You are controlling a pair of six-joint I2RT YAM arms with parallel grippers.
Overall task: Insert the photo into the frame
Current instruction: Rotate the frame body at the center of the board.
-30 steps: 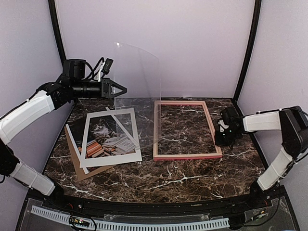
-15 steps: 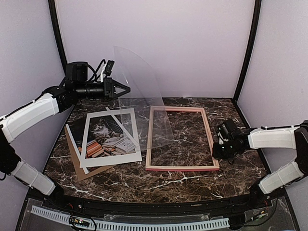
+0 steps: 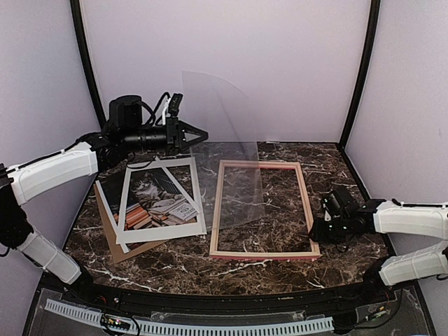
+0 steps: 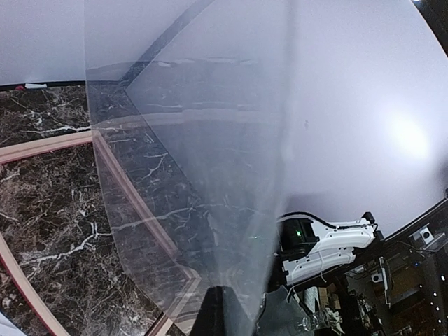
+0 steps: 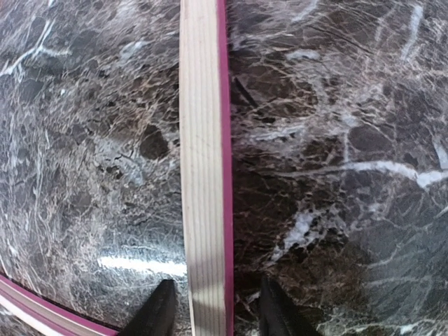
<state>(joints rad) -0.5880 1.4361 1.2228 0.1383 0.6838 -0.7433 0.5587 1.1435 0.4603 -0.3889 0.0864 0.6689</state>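
Risks dropping the clear sheet point(image 3: 224, 126): pinched at one edge only, bowing, liable to land askew on the frame point(image 3: 259, 164). Left gripper point(image 3: 198, 133): pressed together on the sheet, held above the frame. Right gripper point(image 3: 318, 225): spread, astride the frame's right rail, no squeeze apparent. Photo point(image 3: 157, 203): flat, left of the frame, under the white mat point(image 3: 159, 233).

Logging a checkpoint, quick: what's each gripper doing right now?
Left gripper: closed, holding the clear sheet.
Right gripper: jaws open, astride the frame side, not clamped.
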